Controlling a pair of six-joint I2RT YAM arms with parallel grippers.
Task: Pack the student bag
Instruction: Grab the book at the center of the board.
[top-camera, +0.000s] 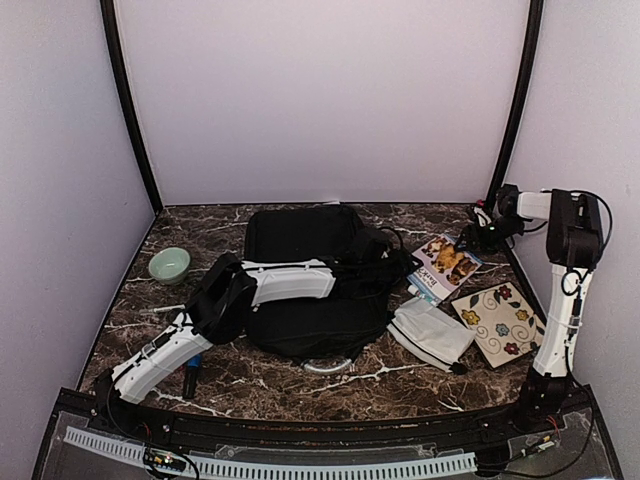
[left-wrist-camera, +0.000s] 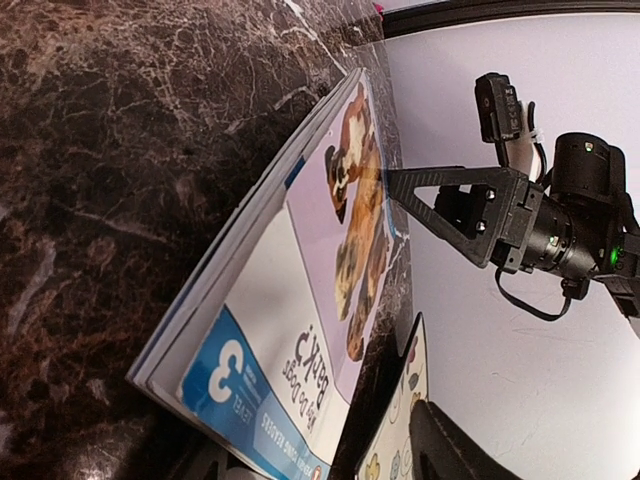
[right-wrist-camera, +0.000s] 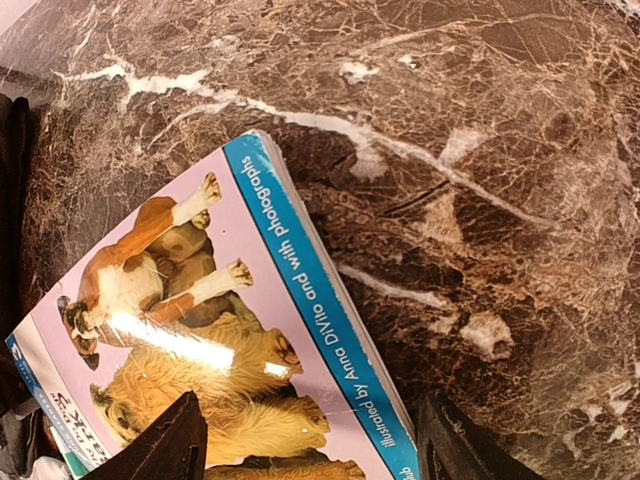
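Near the left edge of the table (top-camera: 250, 388) a green bowl (top-camera: 169, 264) is seen. From the near-left corner the left arm (top-camera: 290, 282) is stretched low across the student bag (top-camera: 300, 232), which lies flat in the middle of the table, somewhat nearer the far edge. The left gripper (top-camera: 395, 265) is lost against the black fabric at the bag's right side. Only one dark fingertip (left-wrist-camera: 445, 445) is shown in its wrist view, but the jaws are parted. The bag is judged soft, limp and bulky rather than heavy. It would sag if raised by one point, so a pinch on a zipper edge or strap is thought best, with the body kept on the table. To its right a white pouch (top-camera: 432, 332), a dog book (top-camera: 447, 262) and a flowered card (top-camera: 500, 320) are laid. At the far-right corner the right arm (top-camera: 570, 250) is folded high, and the right gripper (right-wrist-camera: 315, 445) is hung over the book's far-right edge, its fingers spread with nothing held.
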